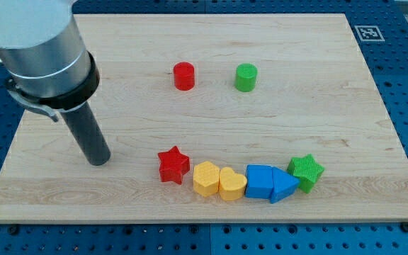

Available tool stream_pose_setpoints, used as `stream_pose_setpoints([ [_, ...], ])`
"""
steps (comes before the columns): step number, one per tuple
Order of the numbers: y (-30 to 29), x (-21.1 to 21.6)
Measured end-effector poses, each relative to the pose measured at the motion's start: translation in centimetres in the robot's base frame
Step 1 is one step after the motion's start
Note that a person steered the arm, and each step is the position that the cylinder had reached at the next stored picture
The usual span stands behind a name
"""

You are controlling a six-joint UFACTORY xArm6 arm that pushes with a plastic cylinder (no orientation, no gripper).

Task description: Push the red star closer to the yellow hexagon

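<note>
The red star (173, 165) lies near the view's bottom, left of centre. The yellow hexagon (205, 178) sits right beside it on its right, touching or nearly touching. My tip (99, 160) is on the board to the left of the red star, about a hundred pixels away, with bare wood between them.
A yellow heart (231, 183), a blue cube (259, 181), a blue triangle (282, 187) and a green star (306, 172) continue the row to the right of the hexagon. A red cylinder (183, 76) and a green cylinder (246, 77) stand near the view's top.
</note>
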State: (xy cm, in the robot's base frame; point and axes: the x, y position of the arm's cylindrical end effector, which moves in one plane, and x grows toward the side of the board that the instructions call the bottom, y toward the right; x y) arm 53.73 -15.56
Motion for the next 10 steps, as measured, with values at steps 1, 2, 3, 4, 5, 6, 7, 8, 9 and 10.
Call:
stream_pose_setpoints([
  [1,0.4,0.0],
  [2,0.9,0.0],
  [3,2.4,0.0],
  [4,4.3,0.0],
  [5,5.6,0.0],
  [6,6.5,0.0],
  [7,7.0,0.0],
  [8,7.6,0.0],
  [9,8.3,0.0],
  [10,8.2,0.0],
])
